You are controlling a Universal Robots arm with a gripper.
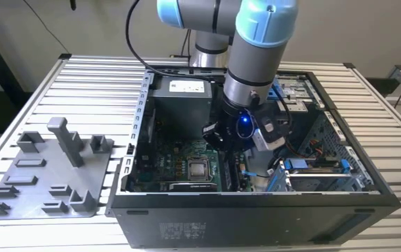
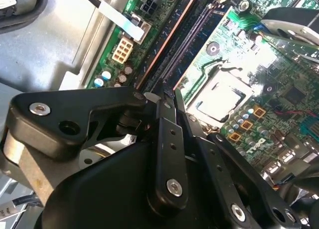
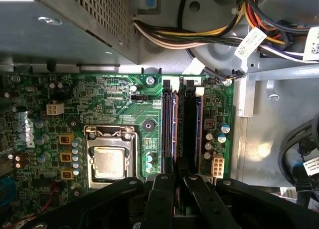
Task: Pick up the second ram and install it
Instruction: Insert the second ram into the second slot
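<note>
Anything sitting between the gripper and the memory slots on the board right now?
Nothing visible. In the first wrist view the gripper hangs right over the long black slots beside the processor socket. The cables lie beyond the board's edge, off the slots.

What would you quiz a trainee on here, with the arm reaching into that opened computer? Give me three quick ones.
1. True or false: the gripper hangs over the grey holder, outside the computer case.
2. In the first wrist view, what on the green board lies right below the gripper? A the long memory slots; B the square processor socket; C the white connector.
3. In the exterior view, on which side of the computer case does the grey holder stand?
Key: 1 false; 2 A; 3 the exterior view's left.
</note>
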